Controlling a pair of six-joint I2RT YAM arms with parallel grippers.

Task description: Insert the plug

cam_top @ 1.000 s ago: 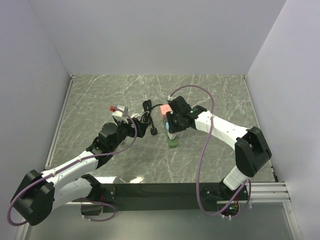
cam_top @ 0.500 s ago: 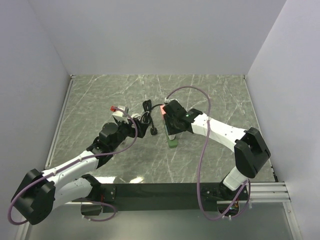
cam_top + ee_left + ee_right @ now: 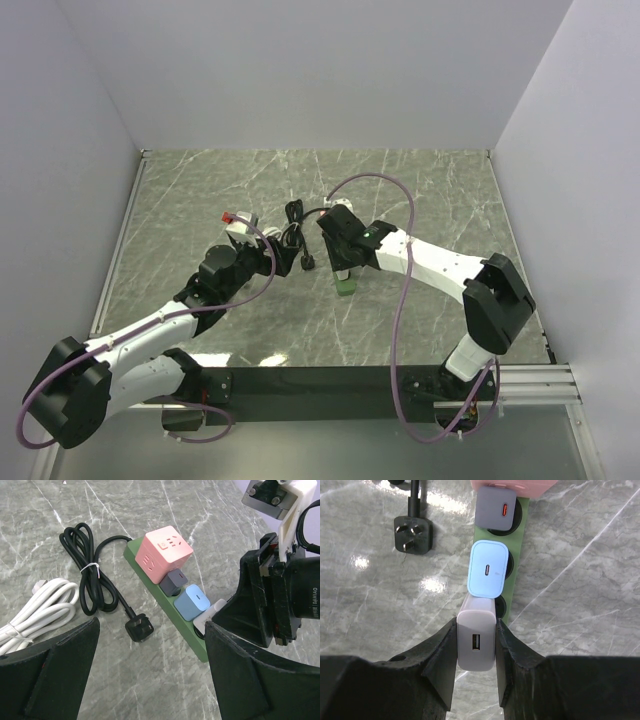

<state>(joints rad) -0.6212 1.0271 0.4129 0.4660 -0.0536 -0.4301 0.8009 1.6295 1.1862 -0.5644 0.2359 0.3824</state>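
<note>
White plug (image 3: 476,642), USB port facing the camera, is clamped between the two fingers of the right gripper (image 3: 476,651) in the right wrist view. It sits over the near end of the green power strip (image 3: 520,535), touching the blue adapter (image 3: 487,570); a grey adapter (image 3: 492,511) comes next, farther along. A loose black plug (image 3: 413,534) lies on the tabletop (image 3: 580,555) to the left. Prongs are hidden, so I can't tell how deep it sits. Left wrist view: the white plug looks tilted over the last socket, with a pink cube adapter (image 3: 163,550) at the far end of the strip and a coiled white cable (image 3: 40,605) at far left. The left gripper (image 3: 150,680) is spread wide, empty, hovering near the black plug. Top view: both arms meet mid-tabletop and the right gripper covers the strip, its near tip showing. Judgement: grasp and alignment done. Left to do: press fully home, then release.
</note>
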